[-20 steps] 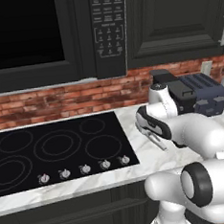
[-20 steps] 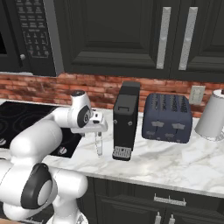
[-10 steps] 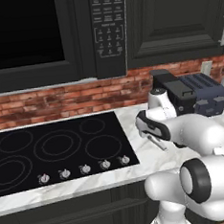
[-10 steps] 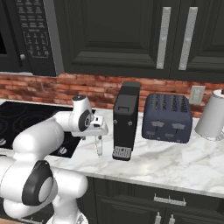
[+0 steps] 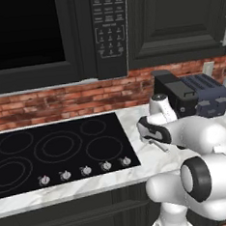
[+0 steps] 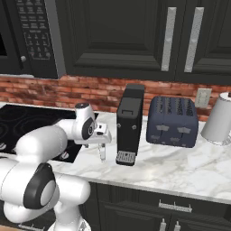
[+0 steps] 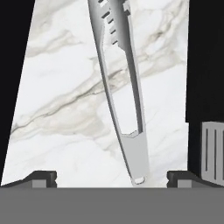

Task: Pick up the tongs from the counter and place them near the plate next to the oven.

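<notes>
Gripper point(image 7: 111, 178) poised over the tongs point(image 7: 124, 109)
Its jaws stand wide apart, straddling the joined end; the tongs lie flat on the bench point(image 7: 61, 87) (beside the cooktop); lower straight, centre, then close.

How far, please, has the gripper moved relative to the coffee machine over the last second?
A few centimetres: the gripper hangs beside the coffee machine lower than before.

Silver tongs point(image 7: 124, 109) lying on marble counter point(image 7: 61, 109), joined end between wide-set gripper point(image 7: 113, 177) fingertips
</notes>
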